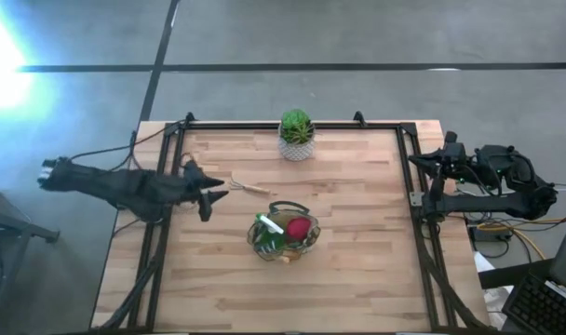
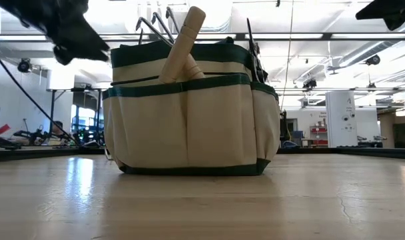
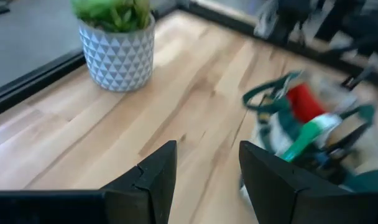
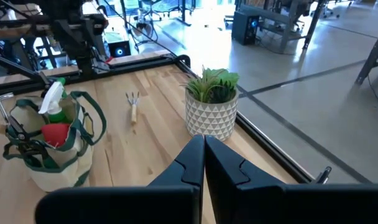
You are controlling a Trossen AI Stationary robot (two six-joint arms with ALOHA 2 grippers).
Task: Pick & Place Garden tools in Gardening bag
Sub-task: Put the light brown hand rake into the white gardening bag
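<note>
Tools mostly fill the beige canvas gardening bag (image 1: 285, 234); only the wooden-handled metal rake (image 1: 248, 187) lies outside, beside it. Left gripper (image 1: 215, 196) hovers open by the rake; right gripper (image 1: 423, 162) waits shut, well apart from the bag.

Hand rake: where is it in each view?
High: hand rake lies on the table, left of the bag.
Low: not in it.
Left wrist: not in it.
Right wrist: between bag and plant pot.
Shared landmark: the bag.

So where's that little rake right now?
In the high view the rake lies flat on the table, left of centre, between the open left gripper and the gardening bag, outside it.
</note>
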